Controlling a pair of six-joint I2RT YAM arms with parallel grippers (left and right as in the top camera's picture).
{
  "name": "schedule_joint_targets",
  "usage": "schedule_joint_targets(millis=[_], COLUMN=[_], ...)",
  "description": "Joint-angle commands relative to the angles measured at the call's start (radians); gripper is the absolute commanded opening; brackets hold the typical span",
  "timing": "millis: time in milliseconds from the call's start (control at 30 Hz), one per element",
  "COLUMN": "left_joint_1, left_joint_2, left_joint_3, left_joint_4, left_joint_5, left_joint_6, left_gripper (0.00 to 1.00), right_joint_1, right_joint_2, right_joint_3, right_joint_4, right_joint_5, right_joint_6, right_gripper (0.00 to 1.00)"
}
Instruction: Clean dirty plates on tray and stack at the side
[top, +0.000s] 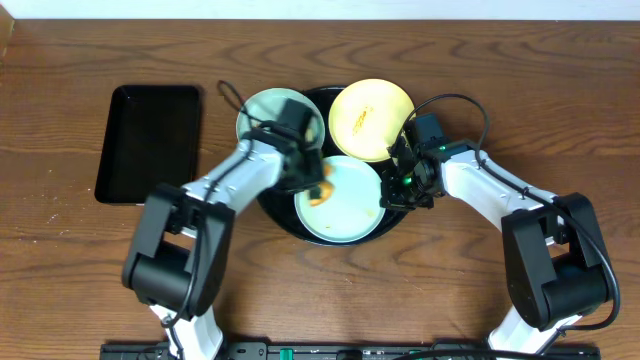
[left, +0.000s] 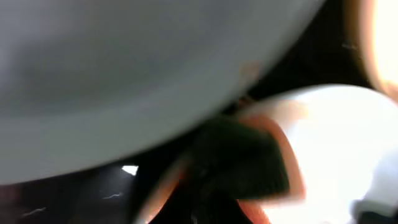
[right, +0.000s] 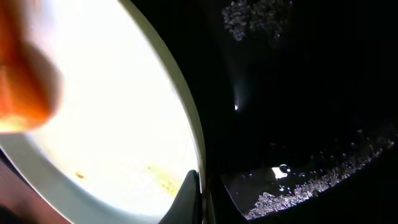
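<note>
**Light, slick plates: hold by the rim**

Nearest the robot, a pale blue-green plate (top: 345, 212) lies flat in the front of the round black tray (top: 273, 208). It looks like thin plastic, so I judge it light and fairly stiff. It probably slides easily on the glossy tray, which is beaded with water in the right wrist view. The raised rim is the sensible place to take hold, since the smooth middle offers nothing to grip.

The right claw (top: 400, 185) is at this plate's right edge. One fingertip (right: 189, 196) rests against the rim and the other is hidden, so I cannot tell whether it is gripping.

The left claw (top: 312, 183) is over the plate's left side with an orange lump (top: 320, 193) at its tip. The left wrist view is too blurred to tell how its jaws stand.

Farther back, the yellow plate (top: 372, 118) with its sauce streak and a second blue-green plate (top: 270, 115) overlap the tray's far rim. They are likely just as light, and pressing on them could tip them.

A rectangular black tray (top: 150, 143) lies well off to the left.
</note>
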Motion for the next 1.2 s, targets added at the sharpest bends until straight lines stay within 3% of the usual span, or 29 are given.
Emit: schedule_joint_targets(millis=[0, 200, 367, 533, 700, 833, 967, 1167], left_joint_1=[0.057, 0.093, 0.125, 0.166, 0.173, 0.174, 0.174, 0.174], left_joint_2=[-0.025, -0.176, -0.334, -0.407, -0.396, -0.386, -0.385, -0.385], left_joint_3=[0.052, 0.115, 0.116, 0.116, 0.106, 0.097, 0.097, 0.097], left_joint_4=[-0.087, -0.254, -0.279, -0.282, -0.294, -0.295, -0.294, -0.294], left_joint_5=[-0.081, -0.081, -0.082, -0.082, -0.083, -0.086, -0.086, -0.087], left_joint_6=[0.066, 0.102, 0.109, 0.109, 0.112, 0.113, 0.116, 0.131], left_gripper=[0.08, 0.08, 0.08, 0.07, 0.08, 0.07, 0.07, 0.07], right_joint_1=[-0.005, -0.005, -0.005, -0.005, -0.004, 0.007, 0.009, 0.005], right_joint_2=[0.005, 0.005, 0.005, 0.005, 0.01, 0.031, 0.042, 0.011], right_joint_3=[0.004, 0.004, 0.004, 0.004, 0.004, 0.004, 0.005, 0.008], right_joint_4=[-0.013, -0.012, -0.01, 0.017, 0.051, 0.066, 0.068, 0.055], right_joint_5=[0.002, 0.002, 0.001, 0.001, 0.002, 0.002, -0.006, -0.005], right_joint_6=[-0.027, -0.027, -0.027, -0.026, -0.026, -0.024, -0.018, -0.02], right_gripper=[0.01, 0.01, 0.01, 0.22, 0.31, 0.23, 0.02, 0.01])
